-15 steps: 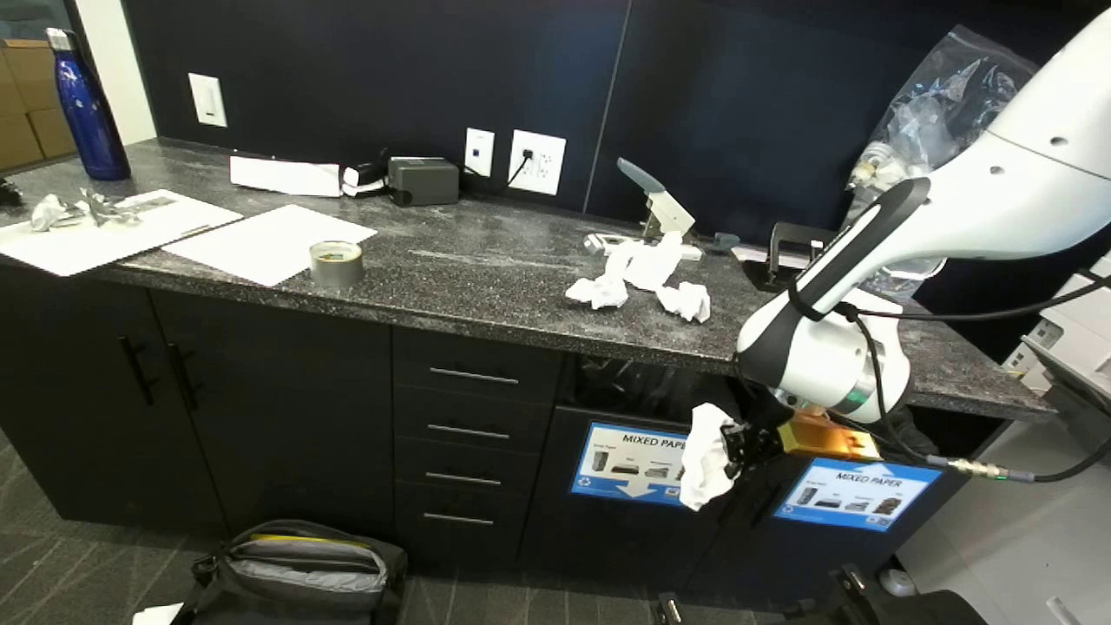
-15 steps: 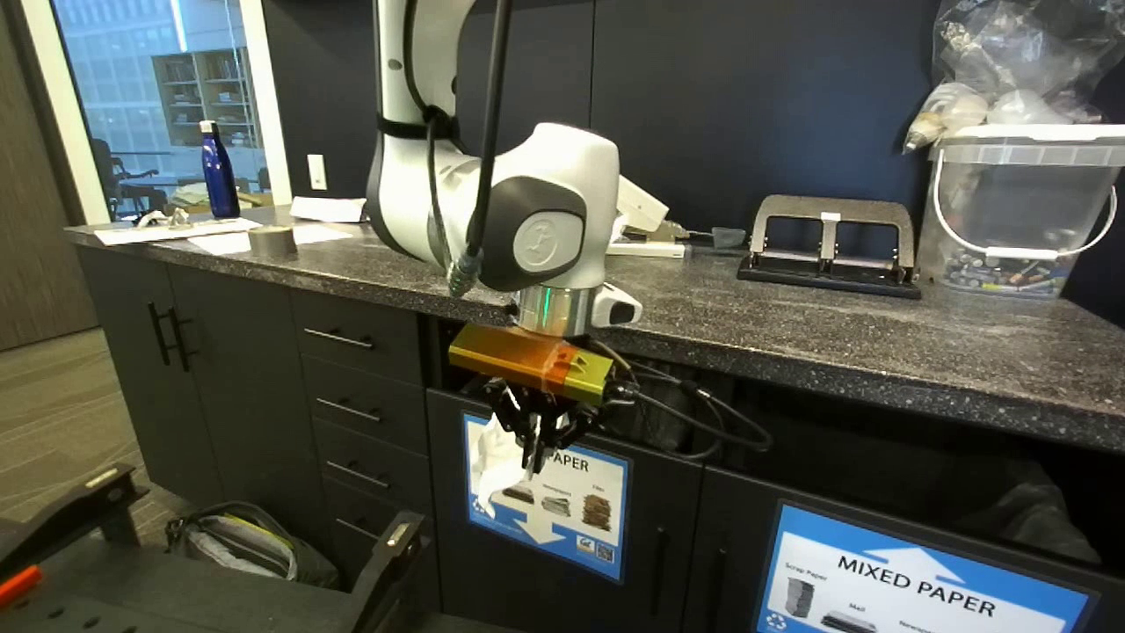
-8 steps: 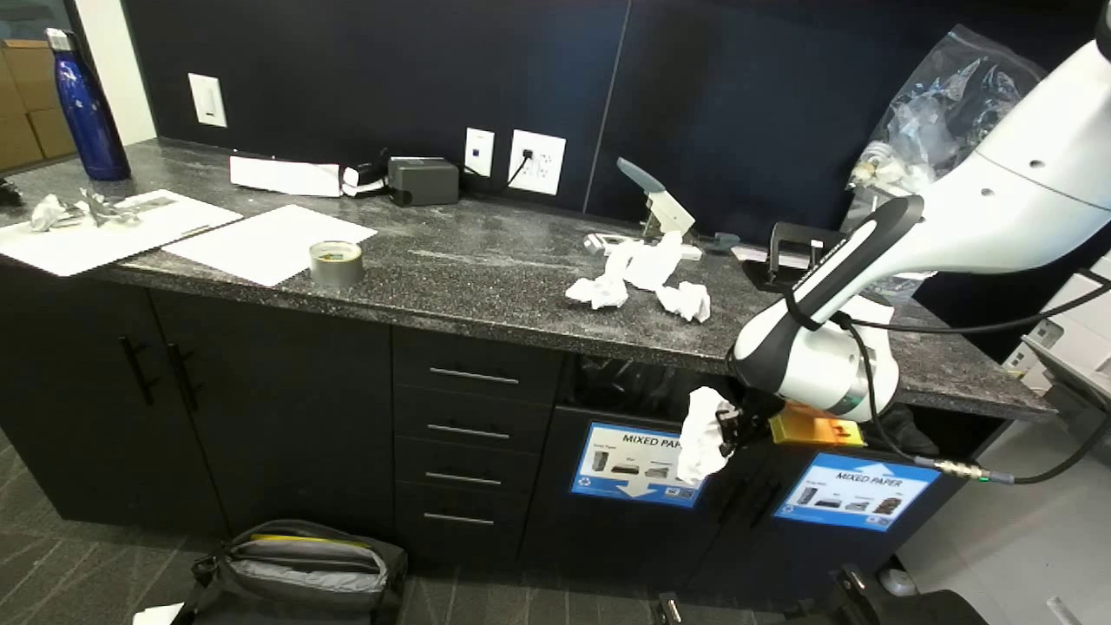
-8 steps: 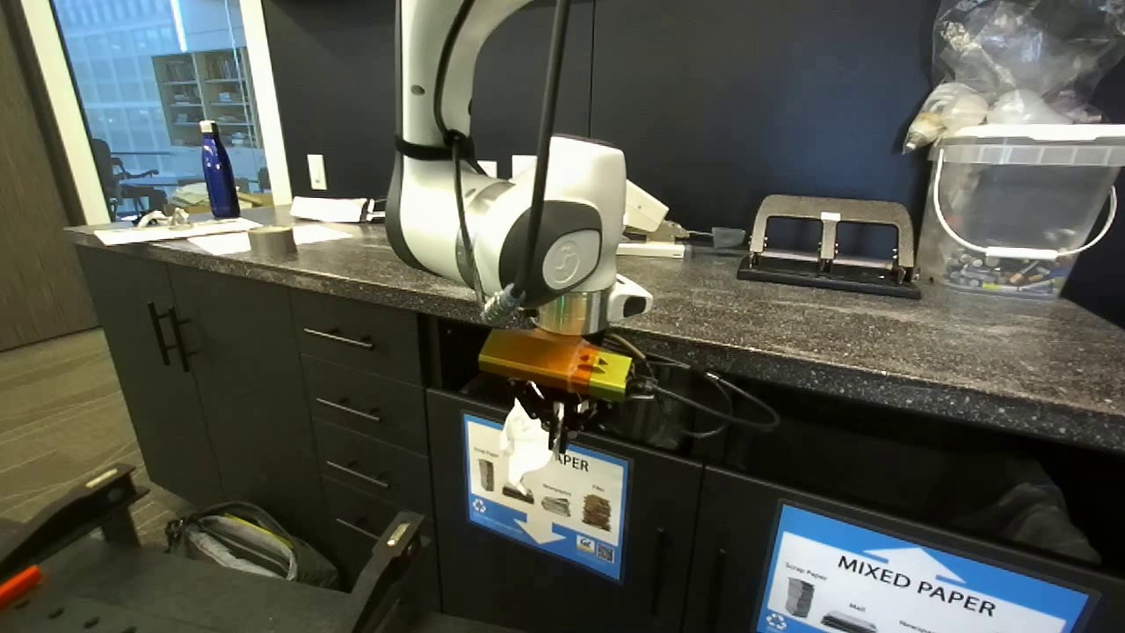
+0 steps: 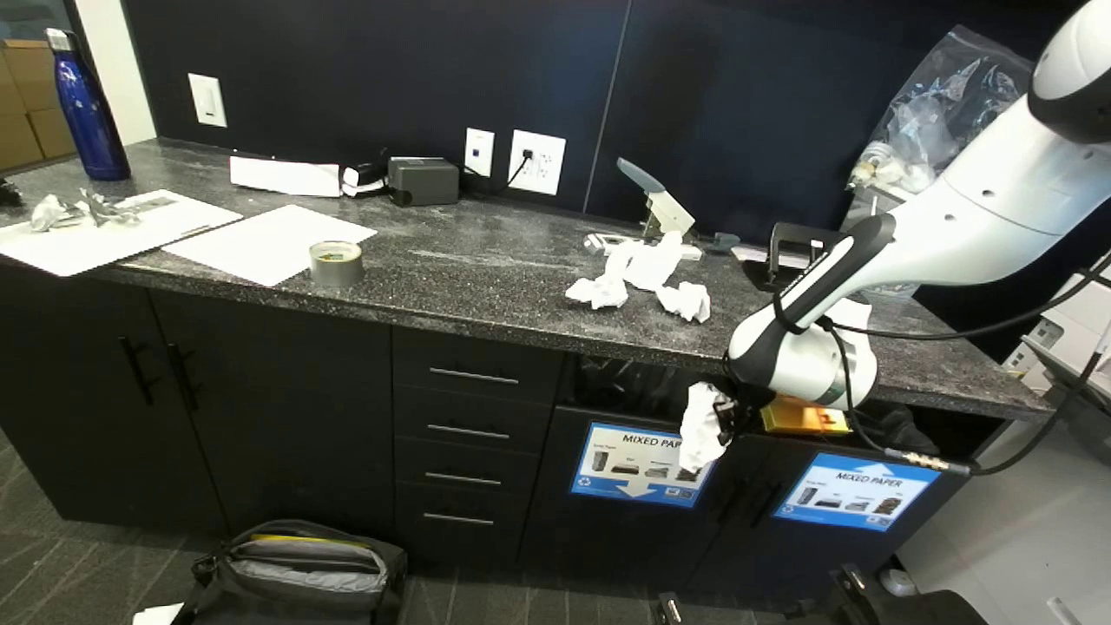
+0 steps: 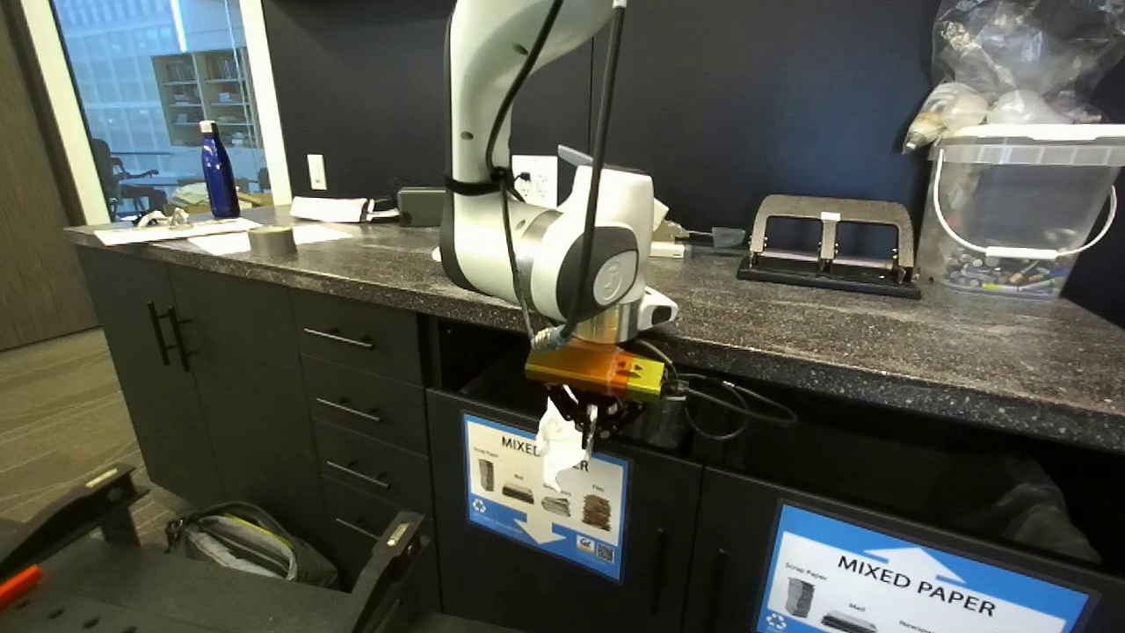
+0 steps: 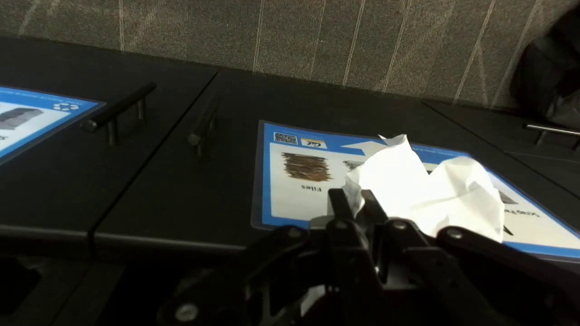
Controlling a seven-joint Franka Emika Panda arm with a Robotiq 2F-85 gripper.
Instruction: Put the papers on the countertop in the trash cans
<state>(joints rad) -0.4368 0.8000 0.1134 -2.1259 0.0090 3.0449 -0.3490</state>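
Observation:
My gripper [image 7: 355, 199] is shut on one crumpled white paper wad [image 7: 421, 185], pinched at its edge between the fingertips. In both exterior views the held wad [image 5: 701, 425] [image 6: 560, 444] hangs in front of the label of a trash can [image 5: 599, 529], below the countertop [image 5: 486, 278] edge. Another trash can [image 5: 833, 551], also with a blue-and-white label, stands beside it. Several white papers [image 5: 647, 263] lie together on the countertop near the stapler. More crumpled papers [image 5: 52, 213] lie on flat sheets at the far end. In an exterior view the arm hides the nearer wads.
The dark opening [image 5: 634, 386] above the bin front shows black plastic. On the countertop stand a tape roll [image 5: 337, 263], a blue bottle [image 5: 89, 113], a stapler [image 5: 664, 208], a hole punch [image 6: 826, 242] and a clear bucket [image 6: 1011, 207]. A bag [image 5: 299, 573] lies on the floor.
My gripper has moved mostly level, carrying the paper wad along the bin front; it shifts right in an exterior view. The papers on the countertop have not moved.

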